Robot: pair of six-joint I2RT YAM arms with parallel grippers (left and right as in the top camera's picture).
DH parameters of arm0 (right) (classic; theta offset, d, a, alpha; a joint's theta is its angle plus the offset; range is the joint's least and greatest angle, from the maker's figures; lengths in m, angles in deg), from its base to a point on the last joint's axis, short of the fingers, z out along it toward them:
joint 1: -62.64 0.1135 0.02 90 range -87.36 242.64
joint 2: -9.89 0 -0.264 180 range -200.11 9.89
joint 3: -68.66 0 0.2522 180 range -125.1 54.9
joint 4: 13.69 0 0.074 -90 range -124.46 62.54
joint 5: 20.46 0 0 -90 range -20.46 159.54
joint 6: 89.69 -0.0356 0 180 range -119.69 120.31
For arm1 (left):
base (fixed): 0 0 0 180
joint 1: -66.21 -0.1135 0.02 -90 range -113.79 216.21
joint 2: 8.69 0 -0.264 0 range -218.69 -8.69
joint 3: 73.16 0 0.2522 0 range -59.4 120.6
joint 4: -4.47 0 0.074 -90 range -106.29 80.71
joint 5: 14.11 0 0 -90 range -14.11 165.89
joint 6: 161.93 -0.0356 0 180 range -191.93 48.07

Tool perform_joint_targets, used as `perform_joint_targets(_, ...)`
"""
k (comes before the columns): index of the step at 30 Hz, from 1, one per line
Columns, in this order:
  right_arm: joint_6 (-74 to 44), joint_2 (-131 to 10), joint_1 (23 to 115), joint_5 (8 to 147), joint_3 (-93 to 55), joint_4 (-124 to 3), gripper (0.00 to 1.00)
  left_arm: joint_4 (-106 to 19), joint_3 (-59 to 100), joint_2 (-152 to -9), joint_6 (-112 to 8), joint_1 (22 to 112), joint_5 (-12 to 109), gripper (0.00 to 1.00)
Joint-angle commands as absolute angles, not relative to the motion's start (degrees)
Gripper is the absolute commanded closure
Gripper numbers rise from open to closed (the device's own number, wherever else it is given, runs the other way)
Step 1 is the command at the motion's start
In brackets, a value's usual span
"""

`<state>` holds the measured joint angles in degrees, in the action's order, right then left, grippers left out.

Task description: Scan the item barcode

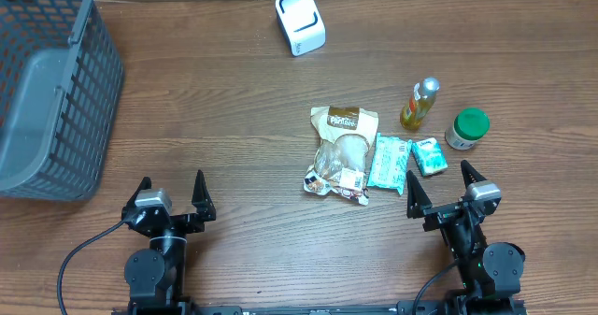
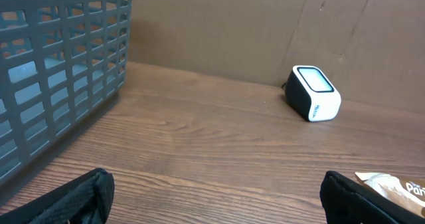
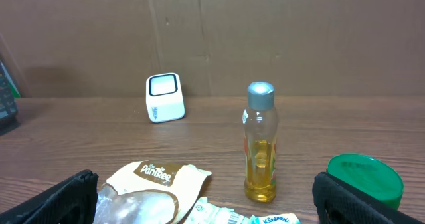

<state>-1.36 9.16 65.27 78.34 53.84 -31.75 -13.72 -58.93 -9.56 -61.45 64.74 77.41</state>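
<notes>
The tabletop (image 1: 234, 119) is brown wood-grain laminate, its grain running left to right. Behind it, in both wrist views, stands a plain brown cardboard wall (image 3: 279, 31) with faint vertical creases. A pale strip edges the top of the overhead view.

A grey plastic lattice basket (image 1: 51, 81) takes up the far left corner. The white barcode scanner (image 1: 300, 21), a small rounded block with a dark-framed window, sits alone near the far edge at centre, well apart from everything else.

The goods to be scanned lie in a loose cluster right of centre. A crumpled Pantree snack bag (image 1: 341, 151) lies flat with a white label at its near corner. A teal packet (image 1: 390, 162) lies just beside it on the right, and a small teal box (image 1: 429, 155) lies against that. Behind these stands a slim bottle of yellow liquid (image 1: 420, 105) with a silver cap, and near it a green-lidded jar (image 1: 467, 128).

The left end effector (image 1: 171, 186) sits at the near edge, released, fingers spread wide over bare wood. The right end effector (image 1: 438, 179) is likewise released and grasping nothing, just short of the teal packet and box. A black cable (image 1: 79, 251) loops from the left end effector.
</notes>
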Motion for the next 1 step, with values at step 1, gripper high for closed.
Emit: perform_joint_targets(1,-1.1,9.7,65.0,78.6,54.5,-31.4,0.00,-13.6,-59.1,-8.9,-62.3,65.1,77.4,0.00)
